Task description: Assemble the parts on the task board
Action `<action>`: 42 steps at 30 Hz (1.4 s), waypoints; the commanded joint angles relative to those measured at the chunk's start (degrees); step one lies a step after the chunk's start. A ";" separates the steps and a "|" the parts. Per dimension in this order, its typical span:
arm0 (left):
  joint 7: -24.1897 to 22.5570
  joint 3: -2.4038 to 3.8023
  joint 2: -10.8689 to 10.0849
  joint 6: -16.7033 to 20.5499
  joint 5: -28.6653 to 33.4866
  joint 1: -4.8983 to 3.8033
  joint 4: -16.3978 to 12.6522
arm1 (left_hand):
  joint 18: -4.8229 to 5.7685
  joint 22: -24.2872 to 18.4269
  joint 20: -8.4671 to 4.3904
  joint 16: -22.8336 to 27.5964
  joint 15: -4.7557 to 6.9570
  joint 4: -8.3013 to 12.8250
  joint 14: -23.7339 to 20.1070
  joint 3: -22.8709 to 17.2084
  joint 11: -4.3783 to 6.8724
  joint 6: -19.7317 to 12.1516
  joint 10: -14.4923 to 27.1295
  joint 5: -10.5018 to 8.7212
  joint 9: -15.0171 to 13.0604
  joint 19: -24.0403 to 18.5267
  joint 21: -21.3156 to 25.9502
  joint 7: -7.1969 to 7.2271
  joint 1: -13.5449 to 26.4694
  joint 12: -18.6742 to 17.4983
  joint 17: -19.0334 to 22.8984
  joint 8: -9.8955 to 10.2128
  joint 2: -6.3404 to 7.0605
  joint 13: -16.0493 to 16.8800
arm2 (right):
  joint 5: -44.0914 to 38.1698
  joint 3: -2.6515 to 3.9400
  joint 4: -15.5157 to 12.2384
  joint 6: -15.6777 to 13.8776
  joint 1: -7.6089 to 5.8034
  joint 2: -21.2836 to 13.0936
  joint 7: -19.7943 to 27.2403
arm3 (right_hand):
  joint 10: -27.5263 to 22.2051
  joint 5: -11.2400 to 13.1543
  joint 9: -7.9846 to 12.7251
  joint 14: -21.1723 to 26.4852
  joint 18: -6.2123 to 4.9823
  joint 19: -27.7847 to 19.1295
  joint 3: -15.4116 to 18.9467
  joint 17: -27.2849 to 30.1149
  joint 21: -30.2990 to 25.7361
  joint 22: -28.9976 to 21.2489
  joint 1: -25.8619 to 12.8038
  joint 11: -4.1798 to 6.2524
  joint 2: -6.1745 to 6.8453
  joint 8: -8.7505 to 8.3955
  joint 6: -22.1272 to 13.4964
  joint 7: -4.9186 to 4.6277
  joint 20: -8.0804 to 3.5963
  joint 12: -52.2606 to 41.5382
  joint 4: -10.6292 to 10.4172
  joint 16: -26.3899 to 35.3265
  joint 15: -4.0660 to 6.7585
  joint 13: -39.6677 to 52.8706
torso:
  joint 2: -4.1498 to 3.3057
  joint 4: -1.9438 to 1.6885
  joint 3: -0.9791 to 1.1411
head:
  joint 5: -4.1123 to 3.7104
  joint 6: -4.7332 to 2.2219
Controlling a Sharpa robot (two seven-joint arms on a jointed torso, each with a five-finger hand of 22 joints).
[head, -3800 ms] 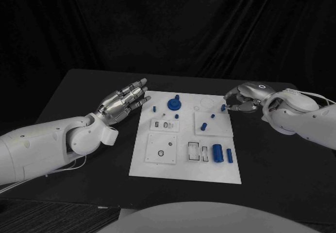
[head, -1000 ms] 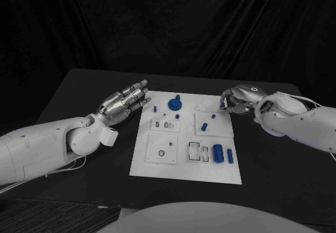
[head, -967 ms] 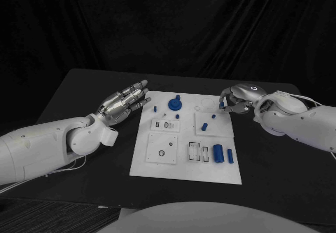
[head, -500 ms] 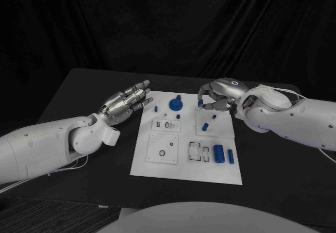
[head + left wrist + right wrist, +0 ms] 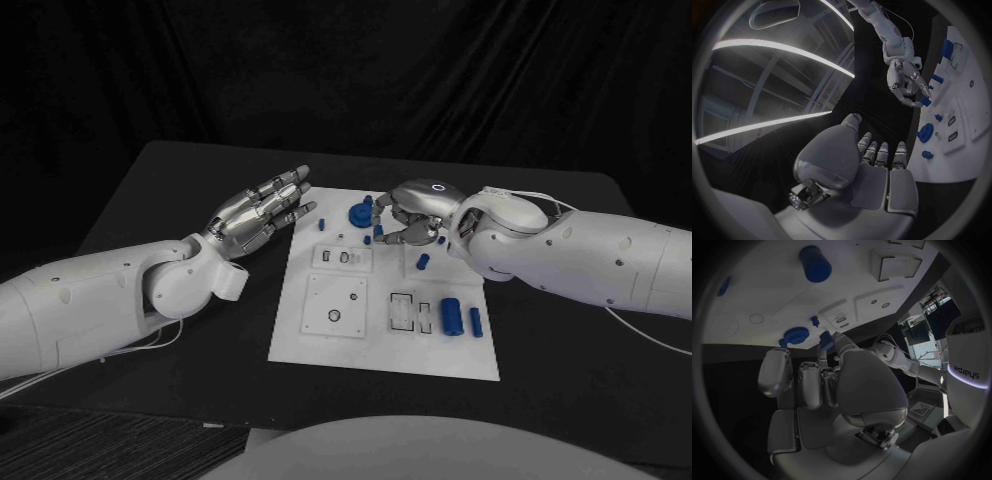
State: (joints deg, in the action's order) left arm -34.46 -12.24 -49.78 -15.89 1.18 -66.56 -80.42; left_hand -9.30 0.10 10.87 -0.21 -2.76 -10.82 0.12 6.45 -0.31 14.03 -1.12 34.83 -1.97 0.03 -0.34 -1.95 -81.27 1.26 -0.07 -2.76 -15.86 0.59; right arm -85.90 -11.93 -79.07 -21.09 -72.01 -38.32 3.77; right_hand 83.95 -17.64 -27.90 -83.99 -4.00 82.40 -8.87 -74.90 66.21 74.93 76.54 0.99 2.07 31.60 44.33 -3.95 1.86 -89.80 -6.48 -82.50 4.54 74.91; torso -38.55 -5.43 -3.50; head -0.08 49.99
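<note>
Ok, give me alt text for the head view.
The right hand pinches a small blue part above the far end of the white task board. The left hand is open beside the board's far left corner.

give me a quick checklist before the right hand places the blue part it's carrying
1. Part held: ok. The right hand pinches a small blue part in its fingers.
2. Hand over the task board: ok, at its far end beside the blue round knob.
3. Target hole in sight: cannot tell, the hand covers that spot.
4. Left hand clear: ok, open beside the board's left edge, holding nothing.
5. Other parts undisturbed: ok, the large blue cylinder lies at the board's right side.
</note>
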 commanded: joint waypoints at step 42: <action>0.19 0.05 0.82 -1.92 0.03 0.08 0.64 | -1.03 -0.10 0.31 0.21 -0.38 0.09 -0.12 -0.52 0.00 0.07 0.08 0.31 -0.12 -0.03 0.34 -0.16 -0.06 0.27 0.07 -0.49 -0.03 0.06 | 0.55 0.05 5.44 6.37 2.77 6.17 -0.48 | 6.05 1.16 1.80 -3.49 -1.23 -1.39 -0.84 -4.66 -3.40 7.91 0.62 -1.16 0.03 -3.49 -2.23 -1.51 0.76 -0.20 0.26 1.97 -0.93 15.09 | -0.03 0.28 -0.09 | 0.44 0.01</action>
State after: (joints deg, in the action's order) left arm -33.66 -12.24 -49.08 -17.02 1.18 -66.56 -79.73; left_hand -9.30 0.10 10.87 -0.21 -2.76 -10.58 0.12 6.21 -0.31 14.03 -1.12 34.83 -2.02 0.03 -0.34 -1.95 -81.27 1.26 -0.05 -2.96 -15.86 0.58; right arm -85.27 -11.84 -73.73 -15.75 -69.51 -32.20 3.78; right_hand 83.88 -16.69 -26.17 -84.10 -4.97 81.43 -9.43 -74.94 62.99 74.91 77.08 0.23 1.49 28.29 42.47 -5.40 2.52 -89.80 -6.24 -80.75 4.03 74.90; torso -38.53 -5.15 -3.60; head 0.38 49.99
